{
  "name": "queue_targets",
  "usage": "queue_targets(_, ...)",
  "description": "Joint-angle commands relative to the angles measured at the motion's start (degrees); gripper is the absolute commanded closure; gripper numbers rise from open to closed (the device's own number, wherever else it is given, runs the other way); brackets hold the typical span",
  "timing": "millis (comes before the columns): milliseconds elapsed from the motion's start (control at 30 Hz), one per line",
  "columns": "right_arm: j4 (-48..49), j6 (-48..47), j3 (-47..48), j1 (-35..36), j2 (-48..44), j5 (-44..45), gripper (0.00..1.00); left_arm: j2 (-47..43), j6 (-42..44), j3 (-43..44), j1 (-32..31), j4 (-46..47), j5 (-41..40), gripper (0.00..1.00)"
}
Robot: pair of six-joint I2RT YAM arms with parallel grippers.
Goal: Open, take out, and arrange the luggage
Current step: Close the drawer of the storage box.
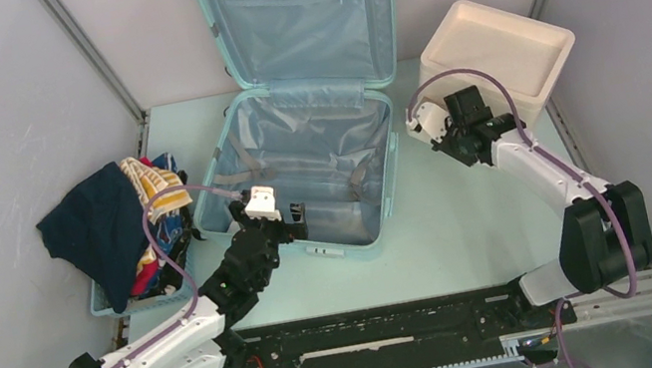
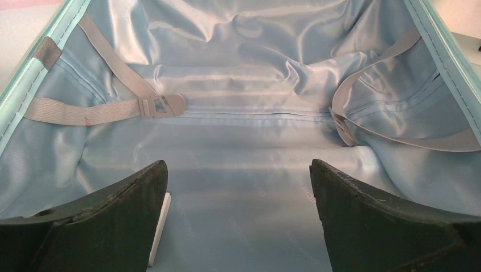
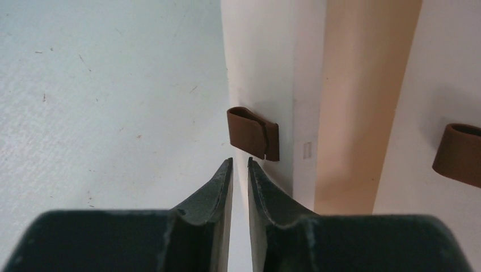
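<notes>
The pale mint luggage (image 1: 387, 173) lies open in the middle of the table, its lid (image 1: 297, 12) standing up against the back wall. Its grey-blue lining (image 2: 238, 85) is bare apart from grey straps (image 2: 85, 110). My left gripper (image 1: 279, 215) hovers over the luggage's near edge. In the left wrist view the left gripper (image 2: 238, 170) is wide open with only lining between its fingers. My right gripper (image 1: 422, 118) is beside the cream box (image 1: 496, 53). Its jaws (image 3: 240, 161) stand a narrow gap apart, holding nothing, just short of a brown tab (image 3: 253, 133).
A small blue basket (image 1: 106, 306) at the left is heaped with clothes (image 1: 122, 225), dark navy on top. A second brown tab (image 3: 459, 153) shows further along the cream box (image 3: 261, 68). Grey walls close in both sides.
</notes>
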Motion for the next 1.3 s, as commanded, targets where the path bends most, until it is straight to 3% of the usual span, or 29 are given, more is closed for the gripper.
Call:
queue_targets(0,-0.1,-1.9,0.3,0.1,0.1,-2.0,0.76,-0.2,-0.8,0.3,0.3,1.8,0.0,0.0)
queue_targets(333,17.7,-0.4,-4.5,-2.7,-0.7,13.6,0.84,-0.4,-0.8,0.1,0.3,1.8,0.2,0.0)
queue_targets(967,21.8,0.0,-5.2,-6.4,0.9,13.1,0.75,-2.0,-0.8,-1.0,0.3,2.5,0.4,0.0)
queue_targets(1267,17.8,0.7,-5.2,-6.2,-0.7,7.0,0.65,-2.1,-0.8,-1.2,0.3,2.7,0.4,0.0)
